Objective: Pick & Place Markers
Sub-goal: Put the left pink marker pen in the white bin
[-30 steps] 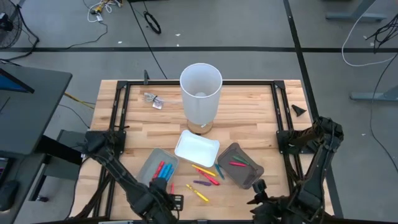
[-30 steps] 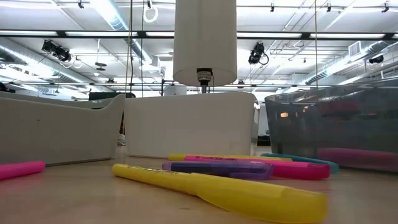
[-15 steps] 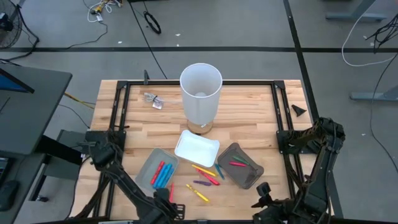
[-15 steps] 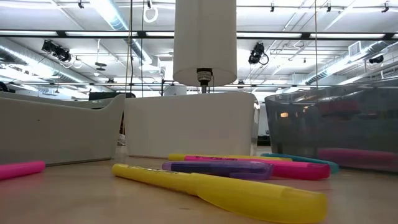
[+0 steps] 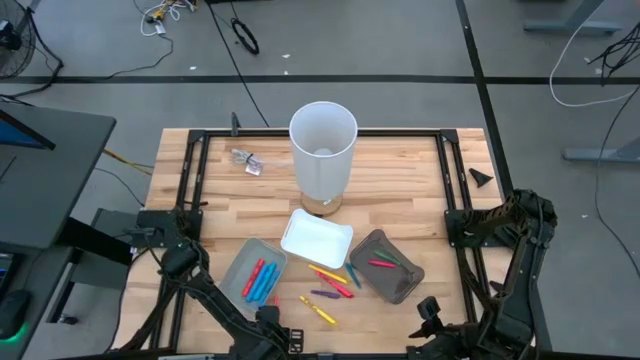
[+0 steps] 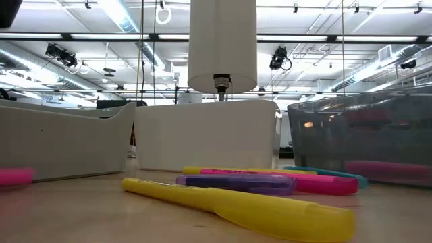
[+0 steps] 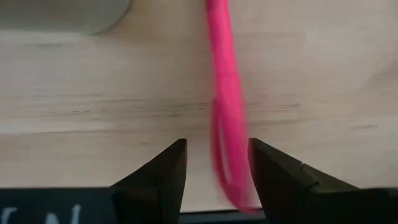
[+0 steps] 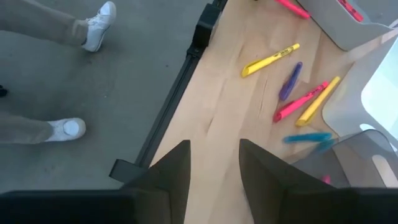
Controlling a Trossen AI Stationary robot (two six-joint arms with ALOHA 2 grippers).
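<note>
A pink marker (image 7: 227, 93) lies on the wood beside the left grey tray (image 5: 255, 272). My left gripper (image 7: 217, 168) points down over it, open, one finger on each side of the marker's near end. More markers lie loose at mid-table: a yellow one (image 5: 320, 312), a purple one (image 5: 325, 294) and several others (image 8: 300, 101). The left tray holds blue and red markers; the right grey tray (image 5: 388, 266) holds pink and green ones. My right gripper (image 8: 214, 162) is open with nothing between its fingers, above the table's near right corner. My left gripper straddles the pink marker's near end (image 7: 231, 186) from above, with its fingers standing across the marker. The marker lies flat on the table. The picture is blurred there, so I cannot tell whether a finger touches it.
A white tray (image 5: 317, 240) sits between the two grey ones, and a tall white cylinder (image 5: 323, 150) stands behind it. A small clear object (image 5: 246, 160) lies at the far left. A person's shoes (image 8: 65, 129) show on the floor beyond the table's edge.
My left gripper has come down and toward the table's near edge, onto the pink marker beside the left tray, with no visible change in its finger gap. In the low view the pink marker's end reaches less far into the picture than before.
</note>
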